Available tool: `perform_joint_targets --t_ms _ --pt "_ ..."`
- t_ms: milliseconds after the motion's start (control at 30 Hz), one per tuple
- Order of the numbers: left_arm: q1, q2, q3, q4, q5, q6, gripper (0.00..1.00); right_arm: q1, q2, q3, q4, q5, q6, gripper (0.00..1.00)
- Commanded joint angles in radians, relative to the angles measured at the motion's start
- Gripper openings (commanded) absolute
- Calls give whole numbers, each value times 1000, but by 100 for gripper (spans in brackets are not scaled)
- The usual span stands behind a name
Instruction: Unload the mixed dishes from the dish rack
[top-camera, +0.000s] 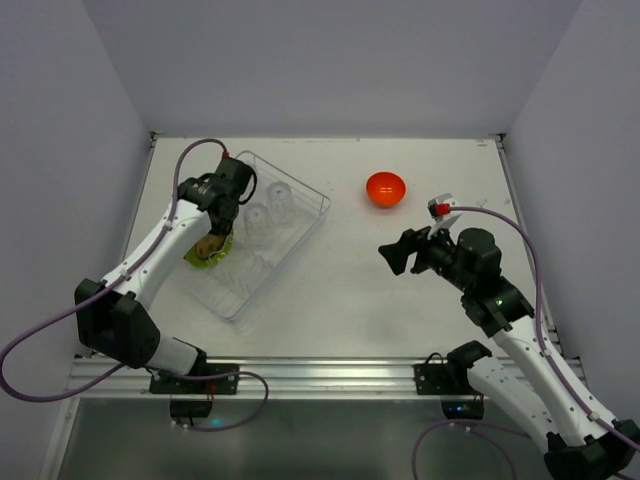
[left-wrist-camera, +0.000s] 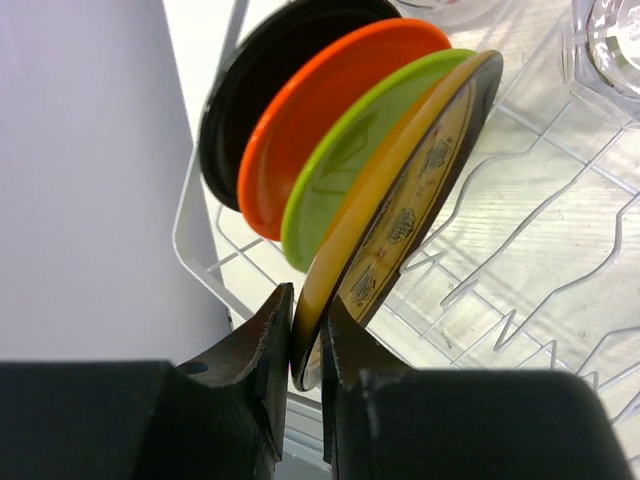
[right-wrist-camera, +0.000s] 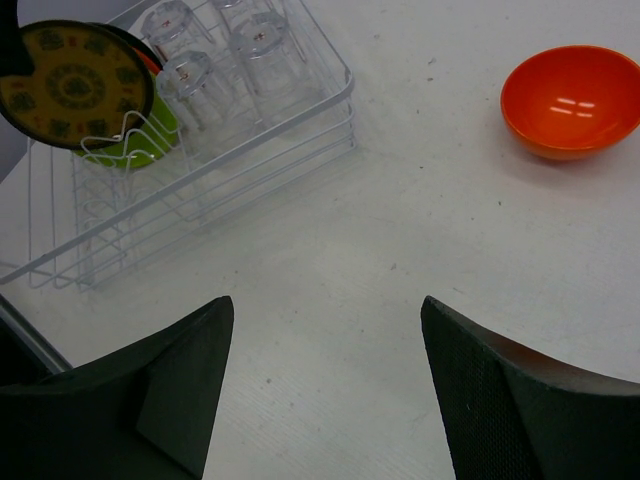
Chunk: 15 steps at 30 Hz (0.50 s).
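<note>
Silvery wire dish rack (top-camera: 288, 257), bench's (top-camera: 400, 290) far-left corner: four round plates (left-wrist-camera: 330, 115), four clear glasses (right-wrist-camera: 262, 40). Left end effector (left-wrist-camera: 308, 330) pinches yellow patterned plate (left-wrist-camera: 405, 215); right end effector (right-wrist-camera: 325, 390) gapes.

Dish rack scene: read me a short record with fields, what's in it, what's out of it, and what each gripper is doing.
Rack: silvery wire dish rack on the white table
On edge in rack: black round plate, orange-red round plate, green round plate
Also in rack: four clear drinking glasses
Left gripper: shut on the rim of the yellow patterned plate, beside the green one
Out of rack: glossy orange-red bowl, upright on the table
Right gripper: open, empty
</note>
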<state>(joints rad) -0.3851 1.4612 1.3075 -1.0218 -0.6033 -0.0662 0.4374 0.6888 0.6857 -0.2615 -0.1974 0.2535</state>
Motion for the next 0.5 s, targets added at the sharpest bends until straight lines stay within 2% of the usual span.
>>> perform_joint_targets --t_ms 0,167,300,467 --pt "-17 -51 96 -61 -35 -60 0 1 -3 2 45 -5 -5 77" --pt "-37 -87 163 -130 -26 -110 0 1 8 -3 56 10 3 78" --pt "-64 -142 202 -130 49 -130 0 1 21 -8 74 9 21 78" --pt "-72 -220 168 -78 137 -132 0 1 41 -14 133 -112 58 78"
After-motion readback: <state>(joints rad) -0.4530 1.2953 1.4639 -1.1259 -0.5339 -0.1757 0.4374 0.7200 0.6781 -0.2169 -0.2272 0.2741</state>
